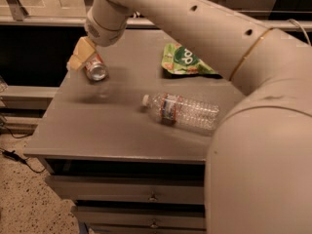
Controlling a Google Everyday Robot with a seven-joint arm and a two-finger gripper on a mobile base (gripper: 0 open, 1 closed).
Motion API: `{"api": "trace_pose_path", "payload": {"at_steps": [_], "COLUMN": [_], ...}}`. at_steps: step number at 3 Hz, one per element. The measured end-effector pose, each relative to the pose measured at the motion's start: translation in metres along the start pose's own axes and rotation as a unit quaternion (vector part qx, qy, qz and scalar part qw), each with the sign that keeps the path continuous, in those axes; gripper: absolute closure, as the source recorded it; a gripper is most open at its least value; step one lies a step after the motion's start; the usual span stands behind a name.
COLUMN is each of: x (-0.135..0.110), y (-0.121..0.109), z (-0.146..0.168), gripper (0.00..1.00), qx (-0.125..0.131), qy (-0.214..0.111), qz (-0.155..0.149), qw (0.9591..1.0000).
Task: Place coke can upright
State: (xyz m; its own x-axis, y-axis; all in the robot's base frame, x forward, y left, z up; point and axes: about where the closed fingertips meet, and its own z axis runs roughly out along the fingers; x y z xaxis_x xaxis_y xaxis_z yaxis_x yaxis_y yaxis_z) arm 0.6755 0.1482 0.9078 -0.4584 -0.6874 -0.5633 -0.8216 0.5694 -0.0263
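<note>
The coke can (96, 68) is red-orange with a silver end. It lies on its side near the back left of the grey table (112, 130), its silver end turned toward the camera. My gripper (81, 55) is a little above the can, not touching it. The arm reaches in from the lower right and hides part of the table's right side.
A clear plastic water bottle (183, 112) lies on its side in the middle of the table. A green snack bag (184, 60) lies at the back, right of centre. Drawers (146, 194) sit below the table front. The floor is at lower left.
</note>
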Motion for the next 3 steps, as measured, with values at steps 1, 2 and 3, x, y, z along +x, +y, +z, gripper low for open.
{"api": "trace_pose_path", "payload": {"at_steps": [1, 2, 3], "x": [-0.014, -0.022, -0.034], "y": [-0.009, -0.019, -0.025], "z": [0.026, 0.043, 0.058], "gripper": [0.0, 0.0, 0.0], "qx": [0.017, 0.035, 0.057], "qy": [0.018, 0.034, 0.054], "qz": [0.024, 0.042, 0.056], "qw": [0.9994, 0.9979, 0.9954]}}
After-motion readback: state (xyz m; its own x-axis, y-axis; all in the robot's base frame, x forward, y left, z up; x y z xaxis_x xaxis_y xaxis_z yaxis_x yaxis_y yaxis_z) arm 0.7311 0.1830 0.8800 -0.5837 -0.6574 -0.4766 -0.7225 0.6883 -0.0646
